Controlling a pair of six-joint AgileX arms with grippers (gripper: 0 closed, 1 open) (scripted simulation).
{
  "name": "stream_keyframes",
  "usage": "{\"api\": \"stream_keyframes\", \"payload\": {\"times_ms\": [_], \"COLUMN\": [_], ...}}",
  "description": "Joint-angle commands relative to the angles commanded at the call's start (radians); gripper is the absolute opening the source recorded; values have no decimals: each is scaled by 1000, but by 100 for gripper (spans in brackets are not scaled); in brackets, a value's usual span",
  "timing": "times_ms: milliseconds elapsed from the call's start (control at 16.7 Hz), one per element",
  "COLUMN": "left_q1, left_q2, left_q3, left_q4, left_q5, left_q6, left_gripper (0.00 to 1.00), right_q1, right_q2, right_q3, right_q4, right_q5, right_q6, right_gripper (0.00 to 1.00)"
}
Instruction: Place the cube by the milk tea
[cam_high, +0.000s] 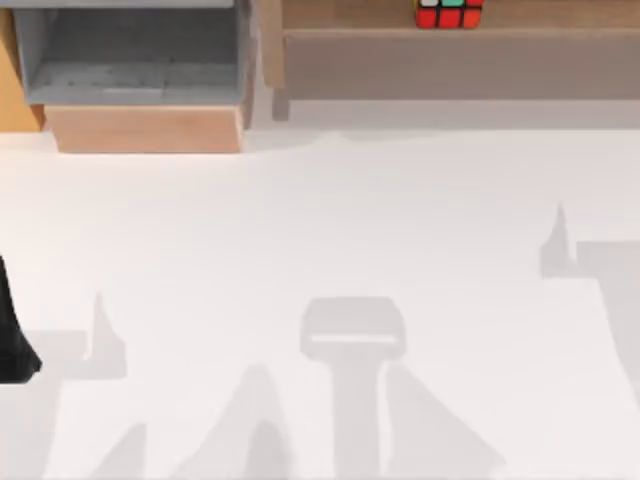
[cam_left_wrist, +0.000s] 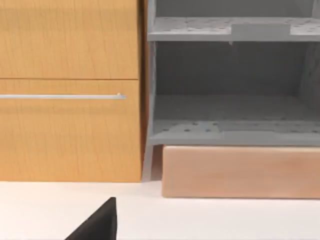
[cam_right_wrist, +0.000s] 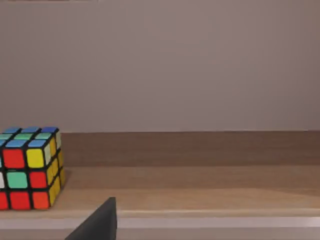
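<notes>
Wooden shelf (cam_right_wrist: 200, 192) ahead of my right gripper (cam_right_wrist: 97, 222) carries the cube (cam_right_wrist: 30, 167), resting apart from the fingers; grip state I cannot tell. Left gripper (cam_left_wrist: 97, 222) faces a grey cabinet (cam_left_wrist: 230, 100), likewise unreadable.

Of my left arm (cam_high: 12, 325) the top view shows a plain black shape, narrow above and widening to an angular end, matte and without markings. My left wrist view shows a black wedge of my left gripper (cam_left_wrist: 97, 222) with a straight vertical edge and a slanted one. My right gripper (cam_right_wrist: 97, 222) shows the same wedge, dark grey.
</notes>
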Motion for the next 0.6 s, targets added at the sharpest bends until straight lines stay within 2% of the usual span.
{"api": "stream_keyframes", "payload": {"times_ms": [600], "left_q1": [0], "left_q2": [0], "left_q3": [0], "left_q4": [0], "left_q5": [0], "left_q6": [0], "left_gripper": [100], "right_q1": [250], "right_q2": [1050], "right_q3": [495], "right_q4": [438], "right_q5": [270], "right_q6": [5], "right_gripper": [100]}}
